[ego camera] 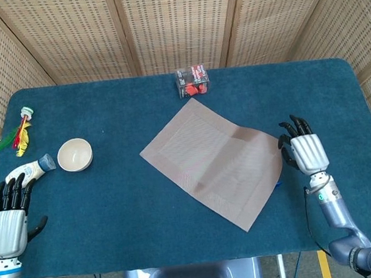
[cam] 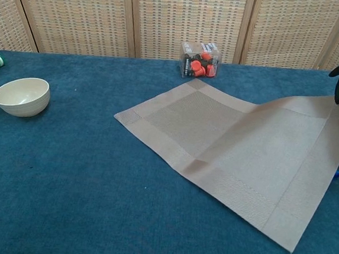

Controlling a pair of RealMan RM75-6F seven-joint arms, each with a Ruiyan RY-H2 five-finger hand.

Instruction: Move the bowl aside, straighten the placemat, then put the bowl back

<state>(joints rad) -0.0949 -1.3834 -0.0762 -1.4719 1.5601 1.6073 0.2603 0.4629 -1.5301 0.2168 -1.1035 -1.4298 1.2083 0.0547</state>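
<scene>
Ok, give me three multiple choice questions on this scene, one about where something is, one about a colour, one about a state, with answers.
1. Where is the bowl?
A. On the placemat
B. On the table left of the placemat
C. In the right robot hand

2. What colour is the table?
A. Blue
B. White
C. Red

3. How does the placemat lie?
A. Flat and square to the table edge
B. Rolled up
C. Skewed, with its right corner lifted

Answers:
1 B, the bowl stands on bare table apart from the mat.
2 A, the cloth is dark blue.
3 C, the right robot hand holds that corner up off the table.
</scene>
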